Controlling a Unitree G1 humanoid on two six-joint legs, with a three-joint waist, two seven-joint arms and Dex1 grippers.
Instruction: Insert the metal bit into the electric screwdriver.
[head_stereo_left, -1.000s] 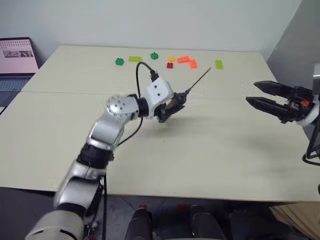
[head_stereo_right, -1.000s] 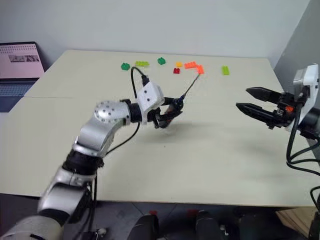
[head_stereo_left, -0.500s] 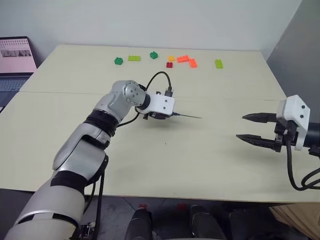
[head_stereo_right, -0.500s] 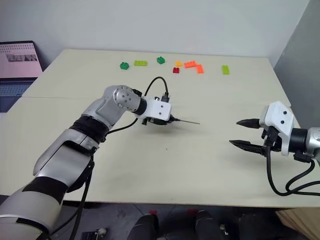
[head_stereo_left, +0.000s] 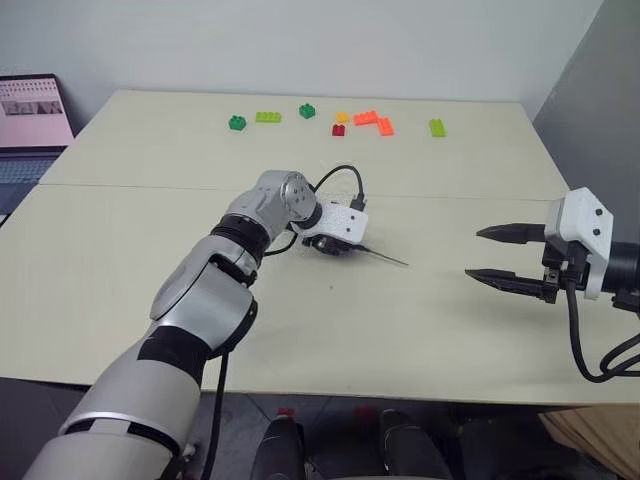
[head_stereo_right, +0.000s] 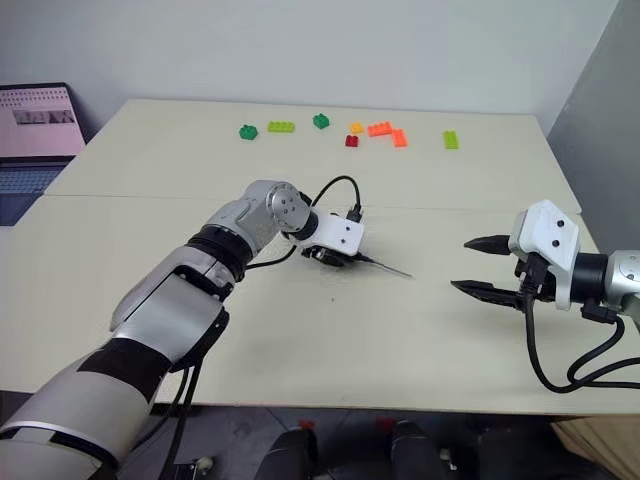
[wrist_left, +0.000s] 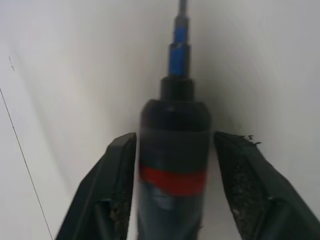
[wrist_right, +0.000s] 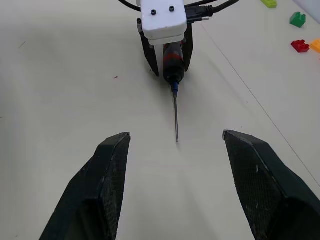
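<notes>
Your left pincer (head_stereo_right: 330, 256) sits low on the worktop (head_stereo_right: 300, 320), near its middle. The electric screwdriver (wrist_left: 172, 170) lies between its two fingers (wrist_left: 107, 190); the left wrist view shows a thin gap on either side of the black body, so the pincer reads as released, loose around the tool rather than clamped. The red band is visible just inside the fingers, the bluish tip ahead of them.

The metal bit (wrist_right: 176, 120) already stands in the screwdriver's tip, a thin straight rod running out from it over the worktop toward your right pincer (wrist_right: 175, 150). Whether the rod's far end touches the worktop I cannot tell.

Your right pincer hangs above the worktop, well apart from the screwdriver, on the bit's side of it, fingers spread wide and grasping nothing; it points back at the bit.

Coloured toy bricks (head_stereo_right: 380, 130) lie in a row beyond the screwdriver, near the worktop's far edge
</notes>
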